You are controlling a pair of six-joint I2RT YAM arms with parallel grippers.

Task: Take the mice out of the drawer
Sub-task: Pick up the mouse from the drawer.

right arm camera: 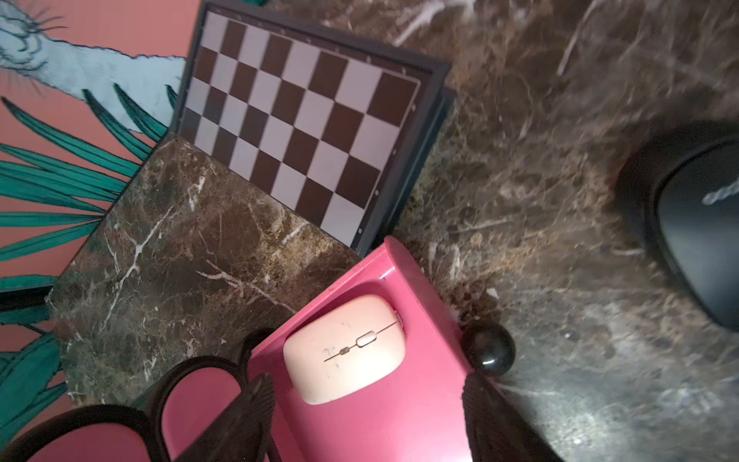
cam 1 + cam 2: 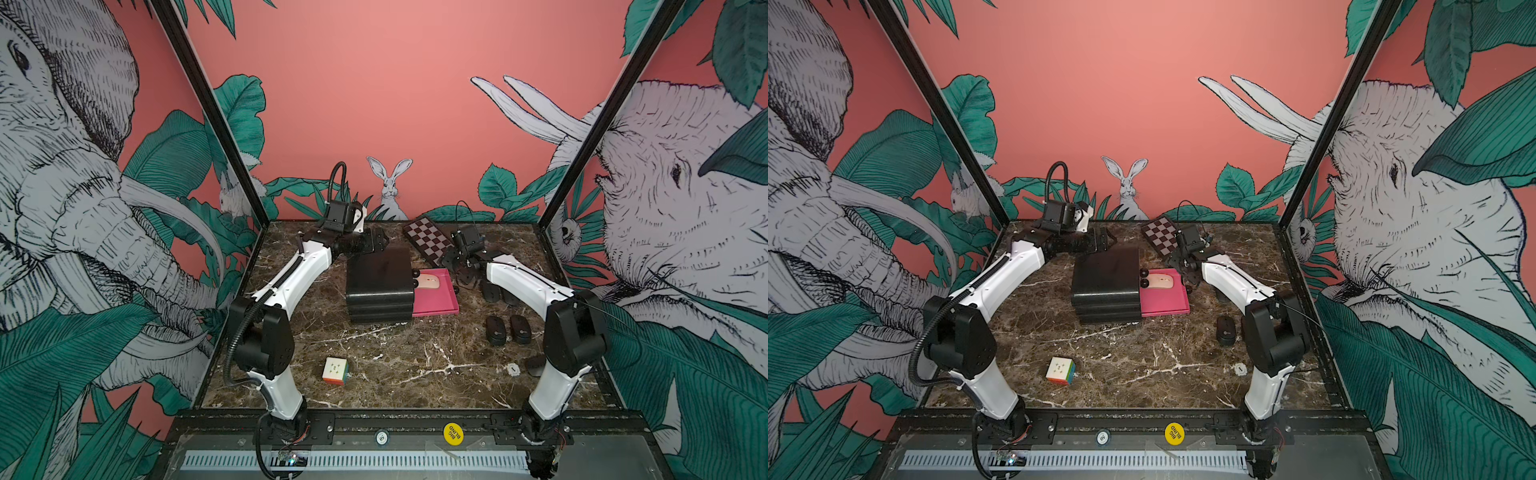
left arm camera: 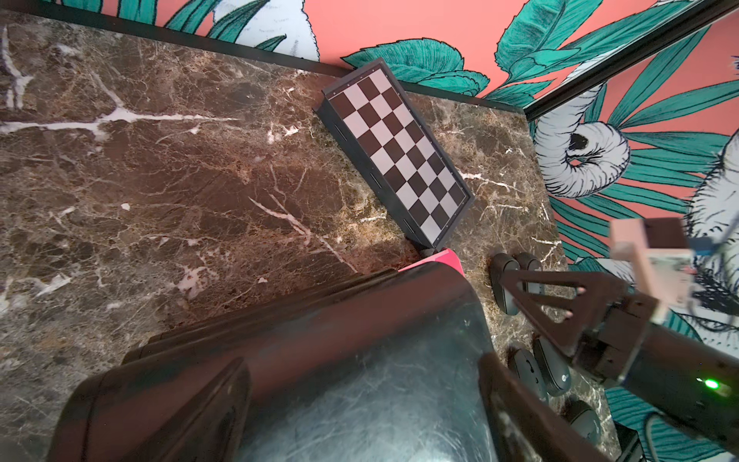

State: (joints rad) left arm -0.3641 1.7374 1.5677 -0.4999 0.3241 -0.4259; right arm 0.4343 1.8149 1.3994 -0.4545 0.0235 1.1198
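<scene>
A black drawer cabinet stands mid-table with its pink drawer pulled out to the right. One pale pink-cream mouse lies inside it. My right gripper is open over the drawer, its fingertips just short of that mouse. Several black mice lie on the marble to the right. My left gripper is open, its fingers spread over the cabinet's back top.
A folded chessboard lies behind the drawer near the back wall. A multicoloured puzzle cube sits front left. A small white disc lies front right. The drawer's black knob is beside my right finger.
</scene>
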